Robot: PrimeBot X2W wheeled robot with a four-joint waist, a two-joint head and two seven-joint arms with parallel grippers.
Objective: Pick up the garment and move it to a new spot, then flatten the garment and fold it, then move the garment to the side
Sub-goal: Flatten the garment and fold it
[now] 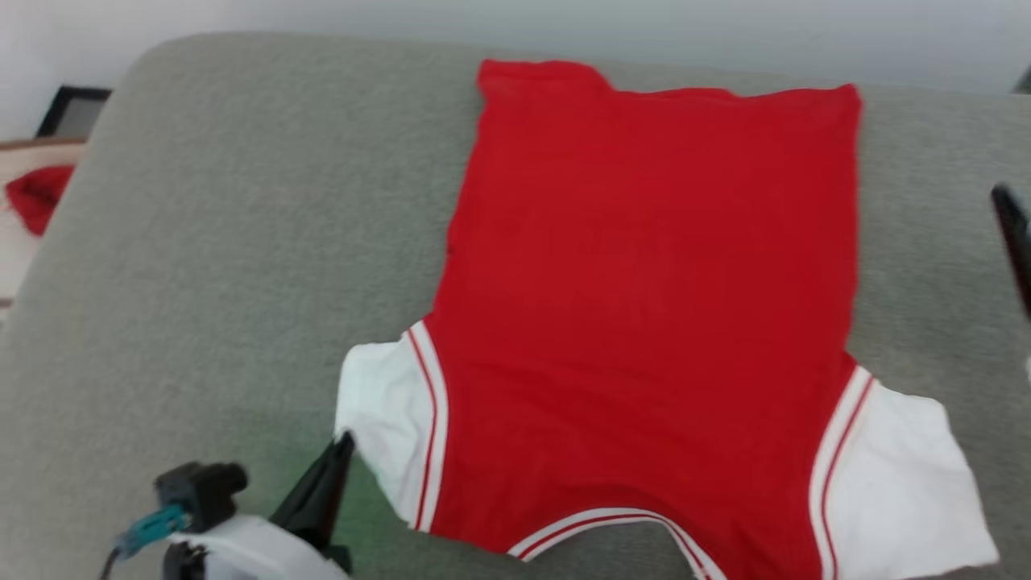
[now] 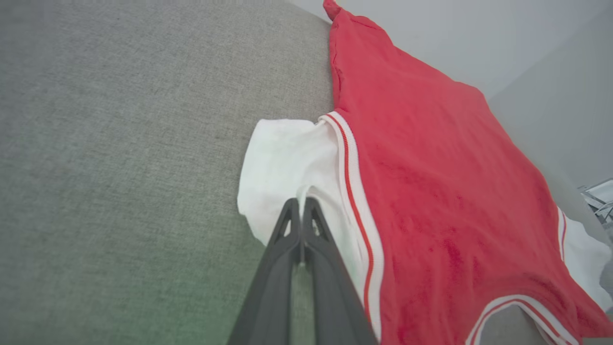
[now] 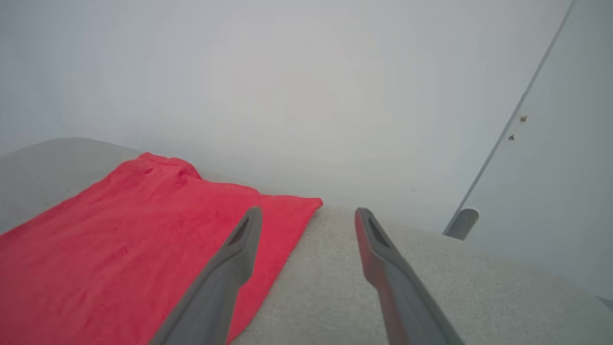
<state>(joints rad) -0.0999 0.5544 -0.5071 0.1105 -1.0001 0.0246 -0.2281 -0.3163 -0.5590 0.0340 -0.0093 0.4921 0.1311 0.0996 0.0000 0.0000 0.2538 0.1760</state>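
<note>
The garment (image 1: 644,306) lies spread flat on the grey cushion (image 1: 201,242), plain red side up, hem at the far edge and collar toward me. Its white sleeves stick out at both near corners, edged with red-and-white trim. No letters or number show on this side. My left gripper (image 2: 301,201) is shut, its tips pinching the edge of the left white sleeve (image 2: 287,158); it also shows low at the left (image 1: 342,443). My right gripper (image 3: 309,215) stands open and empty above the cushion, just beside the garment's far right hem corner (image 3: 297,206). One of its dark fingers (image 1: 1011,229) shows at the right edge.
The cushion's rounded edges fall away at the far side and left. Beyond the left edge lie a red cloth (image 1: 36,197) and a dark frame (image 1: 72,109). A pale wall stands behind, with a metal post (image 3: 462,223) at the right.
</note>
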